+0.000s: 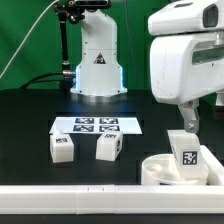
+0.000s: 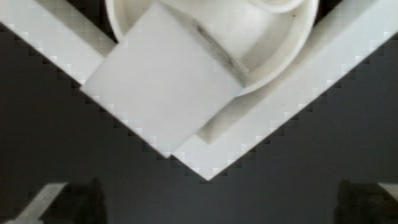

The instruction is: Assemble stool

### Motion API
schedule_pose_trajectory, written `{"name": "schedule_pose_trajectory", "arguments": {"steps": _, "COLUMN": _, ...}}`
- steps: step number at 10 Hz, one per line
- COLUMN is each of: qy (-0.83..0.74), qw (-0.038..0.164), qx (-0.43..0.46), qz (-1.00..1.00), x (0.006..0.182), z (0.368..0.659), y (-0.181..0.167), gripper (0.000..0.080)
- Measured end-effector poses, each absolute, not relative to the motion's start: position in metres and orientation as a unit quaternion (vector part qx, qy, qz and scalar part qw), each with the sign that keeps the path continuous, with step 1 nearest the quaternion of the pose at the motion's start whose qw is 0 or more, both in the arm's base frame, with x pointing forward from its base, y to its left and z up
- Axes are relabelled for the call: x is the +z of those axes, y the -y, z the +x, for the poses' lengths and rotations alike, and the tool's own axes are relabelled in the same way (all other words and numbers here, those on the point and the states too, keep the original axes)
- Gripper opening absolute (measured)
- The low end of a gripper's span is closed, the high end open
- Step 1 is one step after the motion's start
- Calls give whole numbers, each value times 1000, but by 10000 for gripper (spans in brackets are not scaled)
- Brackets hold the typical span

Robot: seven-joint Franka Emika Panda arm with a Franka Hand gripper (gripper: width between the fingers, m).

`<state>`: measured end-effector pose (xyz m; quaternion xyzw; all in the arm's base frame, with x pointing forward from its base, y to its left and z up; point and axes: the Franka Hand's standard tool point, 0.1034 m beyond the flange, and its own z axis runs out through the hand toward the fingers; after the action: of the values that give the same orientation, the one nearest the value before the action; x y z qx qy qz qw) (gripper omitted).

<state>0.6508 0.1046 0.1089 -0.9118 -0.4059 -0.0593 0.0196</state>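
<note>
Stool seat disc (image 1: 158, 172) lies at the exterior view's near right on the table (image 1: 30, 125), pushed into the corner of the white rail (image 1: 80, 195). The standing leg (image 1: 187, 153) is upright on top of it with its tag facing the camera. The left loose leg (image 1: 62, 147) and the right loose leg (image 1: 108, 147) sit well to the exterior view's left of the seat, just nearer than the marker board (image 1: 95, 125). My gripper (image 1: 187, 120) hangs off to the near right of the standing leg with its fingers spread. In the wrist view the two dark fingertips (image 2: 54, 200) sit at opposite edges with nothing between them, so I am holding nothing. I cannot tell whether that leg is seated in a hole or only resting on the disc, and that is my main worry. If it is loose, one finger touching before the other would tip it, and it could fall off the seat. From the wrist the leg also looks turned corner-on to my fingers, so closing as I am would likely pinch edges rather than flat faces and twist or squirt the leg out. Coming down too low would drive a fingertip into the seat. The rail braces the disc on two sides only, so a sideways shove or a turning force away from that corner could slide or spin it.
</note>
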Motion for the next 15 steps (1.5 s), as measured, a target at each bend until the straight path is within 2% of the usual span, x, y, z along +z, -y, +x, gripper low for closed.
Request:
{"name": "schedule_pose_trajectory", "arguments": {"steps": 3, "qy": 483, "qw": 9, "qx": -57, "qz": -874, "x": 108, "z": 651, "y": -100, "gripper": 649}}
{"name": "schedule_pose_trajectory", "arguments": {"steps": 9, "qy": 692, "qw": -30, "qx": -30, "qz": -721, "x": 94, "z": 648, "y": -88, "gripper": 649}}
{"name": "schedule_pose_trajectory", "arguments": {"steps": 15, "qy": 684, "qw": -25, "qx": -23, "qz": -729, "x": 83, "z": 644, "y": -85, "gripper": 649}}
